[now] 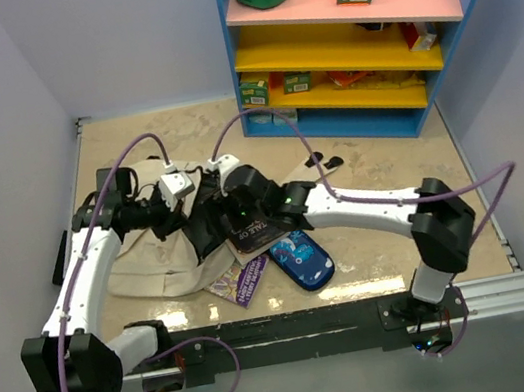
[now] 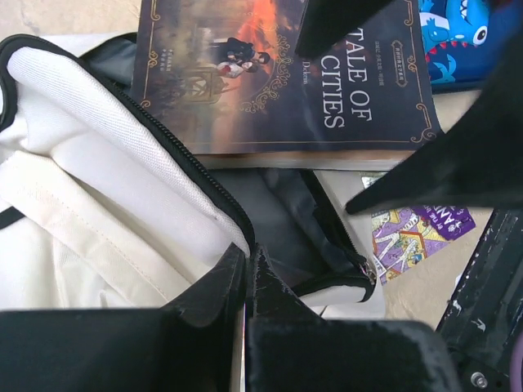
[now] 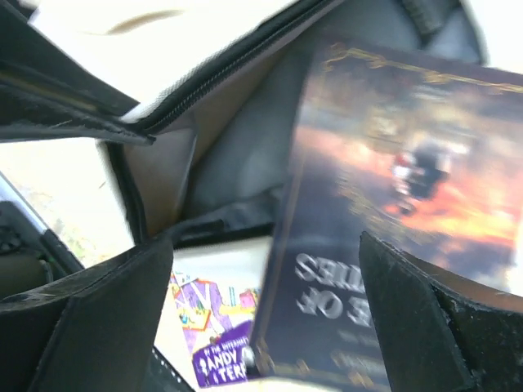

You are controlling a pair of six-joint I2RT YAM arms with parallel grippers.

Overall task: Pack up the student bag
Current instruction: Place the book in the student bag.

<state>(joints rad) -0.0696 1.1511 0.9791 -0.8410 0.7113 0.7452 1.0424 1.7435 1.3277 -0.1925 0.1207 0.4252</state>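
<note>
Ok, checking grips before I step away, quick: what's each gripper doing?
Left gripper: closed on the student bag at its zipper edge.
Right gripper: open, over the book.

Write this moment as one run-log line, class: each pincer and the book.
left pincer: shut on bag rim | right pincer: open above book | book: flat at bag mouth

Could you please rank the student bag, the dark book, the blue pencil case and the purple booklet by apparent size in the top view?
1. student bag
2. dark book and blue pencil case: too alike to rank, as the book is partly covered
3. purple booklet, only partly showing
</note>
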